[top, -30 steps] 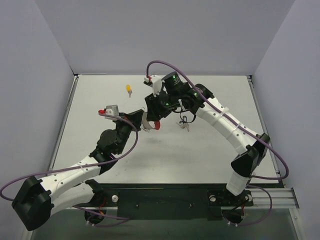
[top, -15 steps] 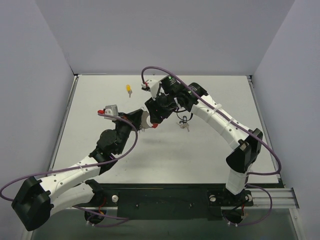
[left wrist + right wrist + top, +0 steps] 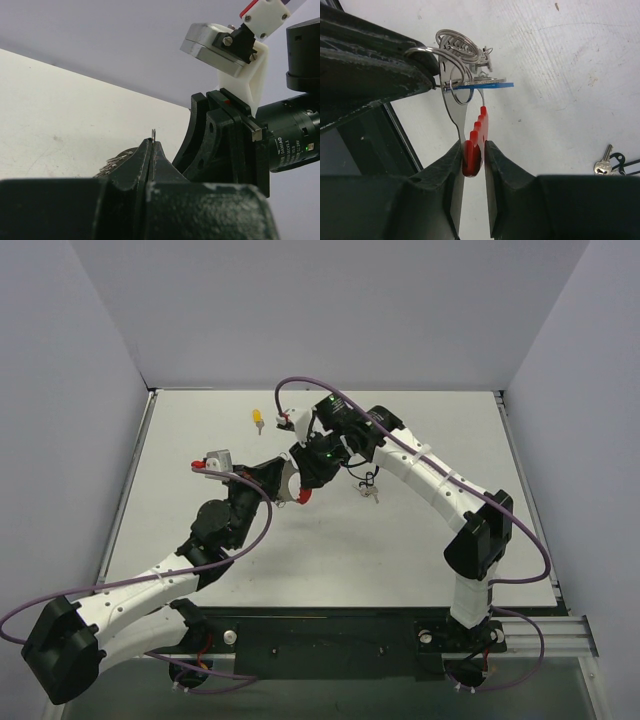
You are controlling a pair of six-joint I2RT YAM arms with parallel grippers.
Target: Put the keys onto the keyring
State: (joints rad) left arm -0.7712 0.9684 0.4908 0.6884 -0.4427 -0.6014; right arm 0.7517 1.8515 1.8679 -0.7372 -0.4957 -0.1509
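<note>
The keyring, a silver loop [image 3: 454, 44] with a red curved arc [image 3: 479, 131], hangs between both grippers above the table. My left gripper [image 3: 151, 142] is shut on a thin silver edge of the ring, and small silver pieces [image 3: 114, 162] dangle beside it. My right gripper [image 3: 474, 149] is part open around the lower end of the red arc [image 3: 303, 497]. A blue-headed key [image 3: 487, 85] lies flat against the ring just below the loop. In the top view the left gripper [image 3: 286, 483] and the right gripper [image 3: 306, 482] meet at the table's middle.
A yellow-headed key [image 3: 258, 418] lies at the back left of the white table [image 3: 200, 540]. A small bunch of loose keys [image 3: 371, 487] with a silver blade [image 3: 603, 163] lies just right of the grippers. Grey walls enclose the table on three sides.
The right gripper has moved down, and its jaws have partly closed around the red arc. The left arm has kept hold of the ring, almost still.
</note>
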